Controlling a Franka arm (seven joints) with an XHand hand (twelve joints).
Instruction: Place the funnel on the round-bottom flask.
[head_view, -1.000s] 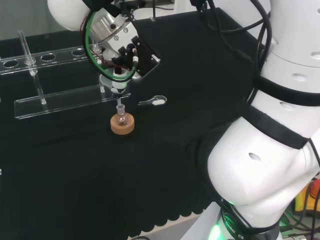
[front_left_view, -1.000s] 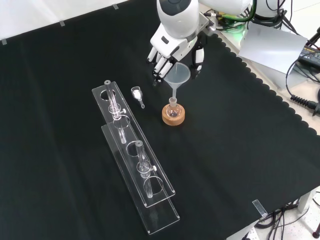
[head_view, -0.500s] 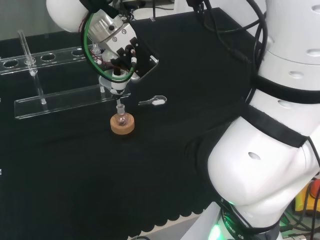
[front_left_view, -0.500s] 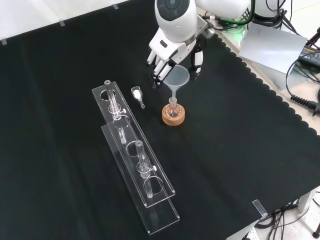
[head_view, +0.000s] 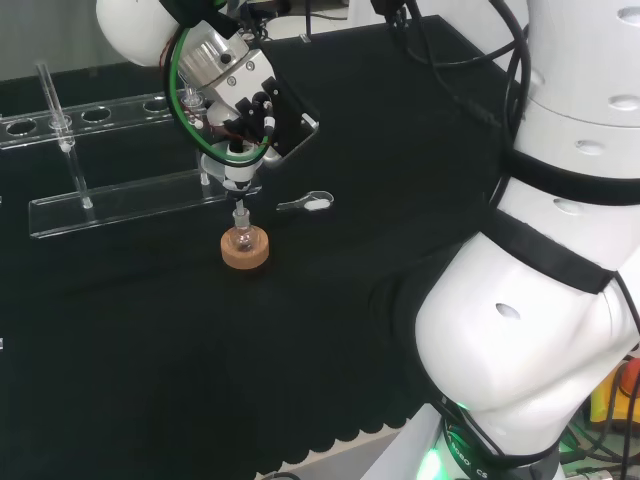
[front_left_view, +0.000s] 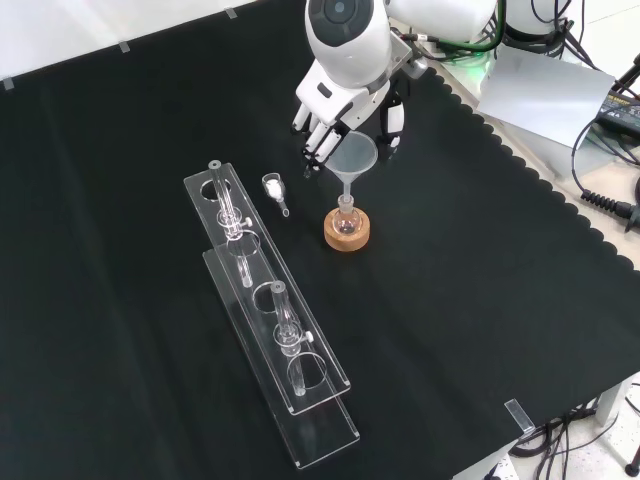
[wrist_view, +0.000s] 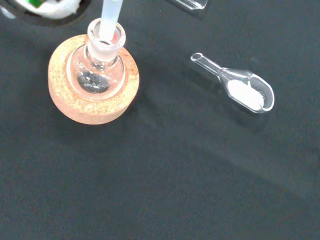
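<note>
cork ring (front_left_view: 347, 231): one flask (wrist_view: 98, 75), one funnel (front_left_view: 352, 159); robot hand (front_left_view: 335, 100) fingers around the funnel, holding it.

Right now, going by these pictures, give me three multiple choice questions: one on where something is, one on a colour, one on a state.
1. Where is the funnel's stem?
A. In the flask's neck
B. Flat on the cloth
C. In the rack

2. What colour is the stand under the flask?
A. Red
B. Cork tan
C. Blue

3. What is in the scoop?
A. Nothing
B. Blue liquid
C. White powder

Answers: 1 A, the wrist view shows the stem entering the neck. 2 B, a tan ring surrounds the flask. 3 C, white powder lies in its bowl.
</note>
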